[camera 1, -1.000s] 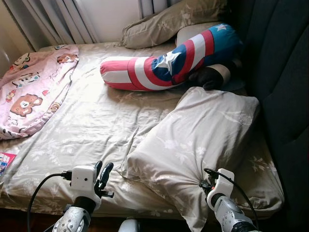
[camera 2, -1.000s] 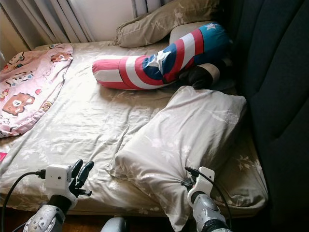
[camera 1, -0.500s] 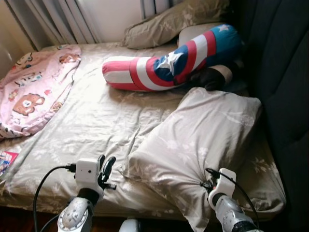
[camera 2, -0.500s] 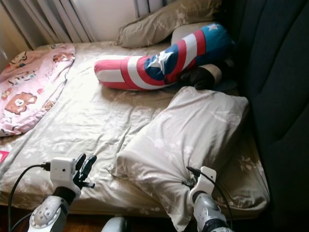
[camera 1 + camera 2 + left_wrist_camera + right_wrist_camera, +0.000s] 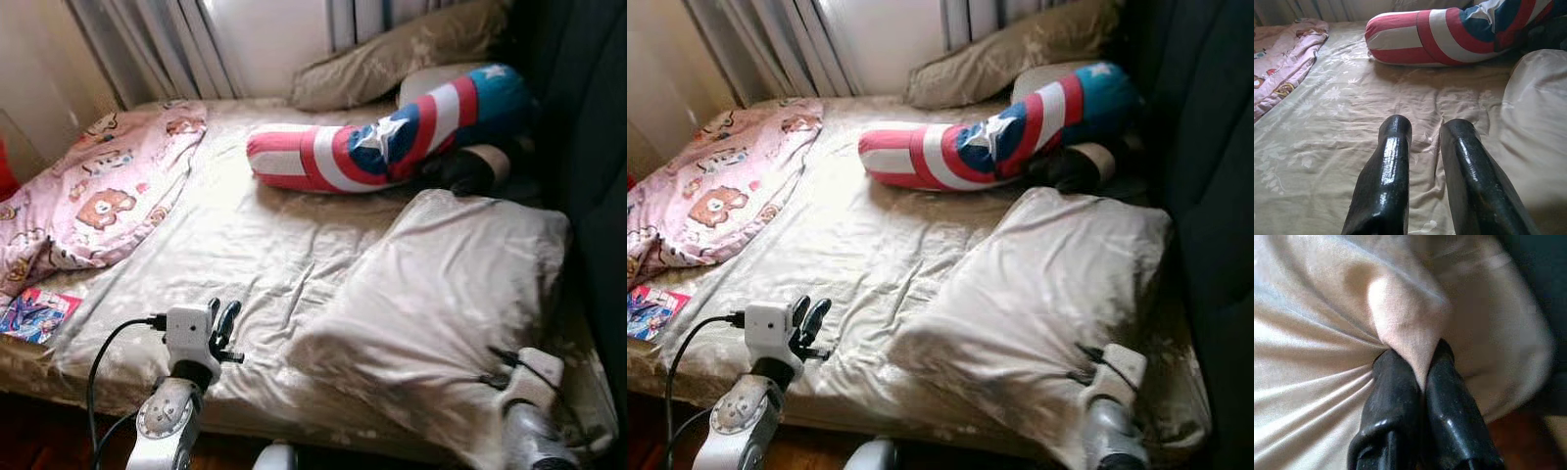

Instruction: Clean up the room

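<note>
Here, at the side of a bed dressed in a beige floral sheet, the right gripper has its two black fingers pinched tight on a fold of the large beige pillow, near that pillow's lower corner at the mattress edge. The pillow lies flat on the robot's right side of the bed, close against a dark padded headboard. The left gripper hovers well above the rumpled sheet near the front edge, its fingers a narrow gap apart and holding nothing. Farther across the bed, a long bolster in red and white stripes with a blue band and white star lies across the mattress, one end resting against a second beige pillow by the curtains. A dark plush object sits just beyond the held pillow's far edge. On the robot's left, a pink blanket printed with cartoon bears is bunched along that end, and a colourful booklet lies just beside its lower edge.
</note>
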Controlling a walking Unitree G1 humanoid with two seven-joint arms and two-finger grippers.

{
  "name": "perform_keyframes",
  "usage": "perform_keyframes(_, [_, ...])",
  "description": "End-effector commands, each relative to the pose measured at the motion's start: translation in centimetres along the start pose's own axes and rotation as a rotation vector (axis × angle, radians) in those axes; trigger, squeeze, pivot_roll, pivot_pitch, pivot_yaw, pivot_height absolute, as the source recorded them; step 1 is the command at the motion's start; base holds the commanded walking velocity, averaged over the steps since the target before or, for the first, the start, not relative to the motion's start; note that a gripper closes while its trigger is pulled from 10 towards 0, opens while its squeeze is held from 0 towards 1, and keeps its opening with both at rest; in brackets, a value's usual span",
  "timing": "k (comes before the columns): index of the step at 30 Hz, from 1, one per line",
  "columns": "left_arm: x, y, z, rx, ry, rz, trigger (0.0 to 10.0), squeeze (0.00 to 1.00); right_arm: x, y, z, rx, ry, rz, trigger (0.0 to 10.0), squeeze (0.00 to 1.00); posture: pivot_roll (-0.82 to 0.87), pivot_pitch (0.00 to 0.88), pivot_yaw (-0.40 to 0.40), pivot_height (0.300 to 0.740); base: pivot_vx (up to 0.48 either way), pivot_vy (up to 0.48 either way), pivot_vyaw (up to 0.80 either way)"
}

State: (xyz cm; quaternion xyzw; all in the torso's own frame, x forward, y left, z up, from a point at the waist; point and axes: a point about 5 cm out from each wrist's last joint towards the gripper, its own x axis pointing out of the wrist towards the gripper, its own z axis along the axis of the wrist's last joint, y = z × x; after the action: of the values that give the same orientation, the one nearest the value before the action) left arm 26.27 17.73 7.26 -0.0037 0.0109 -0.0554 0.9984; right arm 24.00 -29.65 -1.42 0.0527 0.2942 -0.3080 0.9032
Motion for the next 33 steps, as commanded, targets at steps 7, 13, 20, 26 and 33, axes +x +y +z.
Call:
perform_keyframes(7, [0.6, 0.2, 0.0, 0.011, -0.021, 0.007, 10.0, 0.00, 0.4, -7.1, 7.5, -0.004, -0.273, -0.332, 0.0, 0.00, -0.06, 0.000, 0.109, 0.662, 0.000, 0.000, 0.00])
perform_keyframes(13, [0.7, 0.2, -0.1, 0.012, -0.031, 0.008, 10.0, 0.00, 0.4, -8.5, 8.6, -0.026, -0.269, -0.370, 0.0, 0.00, -0.06, 0.000, 0.106, 0.662, 0.000, 0.000, 0.00])
perform_keyframes(20, [0.7, 0.4, -0.4, 0.017, -0.027, 0.009, 10.0, 0.00, 0.7, -6.0, 7.5, -0.021, -0.227, -0.274, 10.0, 0.00, -0.06, 0.000, 0.106, 0.662, 0.000, 0.000, 0.00])
perform_keyframes(26, [0.8, 0.5, -0.6, 0.020, -0.022, 0.006, 10.0, 0.00, 0.8, -3.2, 5.3, 0.013, -0.150, -0.141, 10.0, 1.00, -0.06, 0.000, 0.108, 0.662, 0.000, 0.000, 0.00])
perform_keyframes(33, [0.8, 0.2, -0.7, 0.016, -0.022, 0.000, 10.0, 0.00, 0.6, -1.3, 3.9, 0.012, -0.100, -0.061, 10.0, 1.00, -0.06, 0.000, 0.106, 0.662, 0.000, 0.000, 0.00])
